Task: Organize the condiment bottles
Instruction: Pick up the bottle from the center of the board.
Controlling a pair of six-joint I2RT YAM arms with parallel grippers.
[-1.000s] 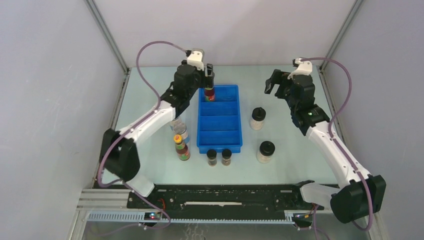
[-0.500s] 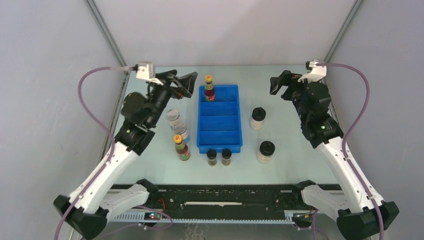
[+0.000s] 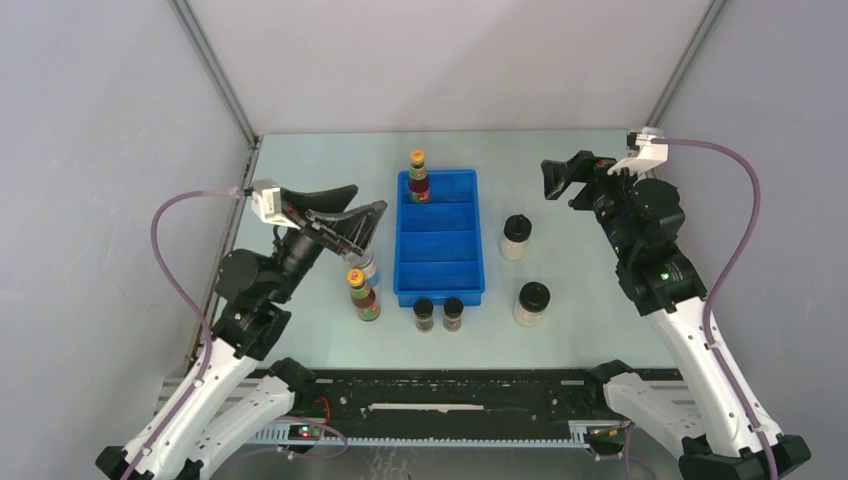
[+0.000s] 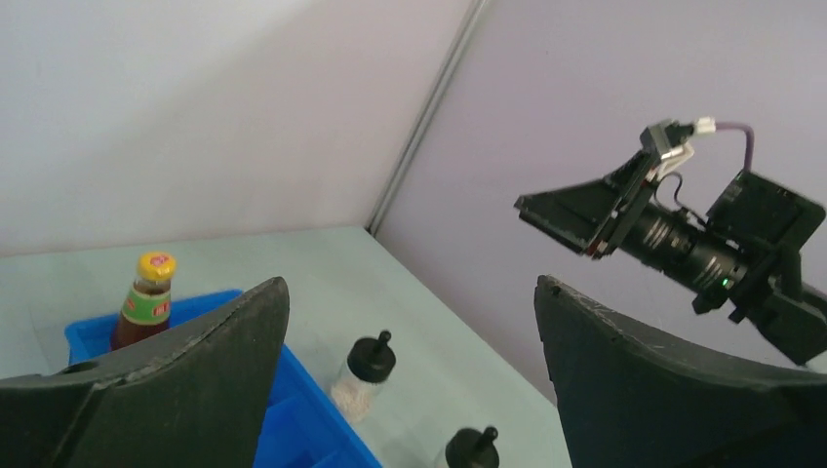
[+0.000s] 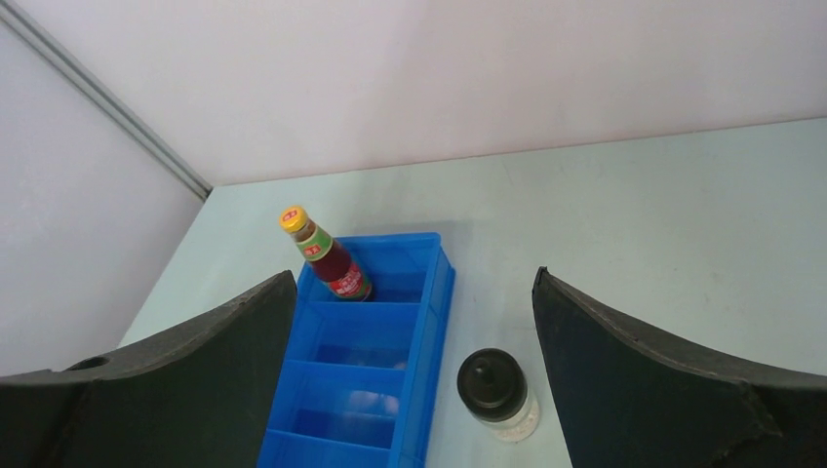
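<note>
Your left gripper, jaws apart and empty, hangs nearest the loose red sauce bottle, which stands upright just nearward. Right gripper likewise spread.

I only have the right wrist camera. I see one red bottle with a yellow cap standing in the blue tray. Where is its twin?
Observer: The second red sauce bottle stands upright outside the blue tray, off its left side near the front corner.
Operator: Are there any really little ones?
Observer: Yes, two tiny dark jars stand side by side just in front of the tray's near end.
Operator: Is the other arm holding a bottle?
Observer: No, the left gripper is wide open with nothing between its fingers.
</note>
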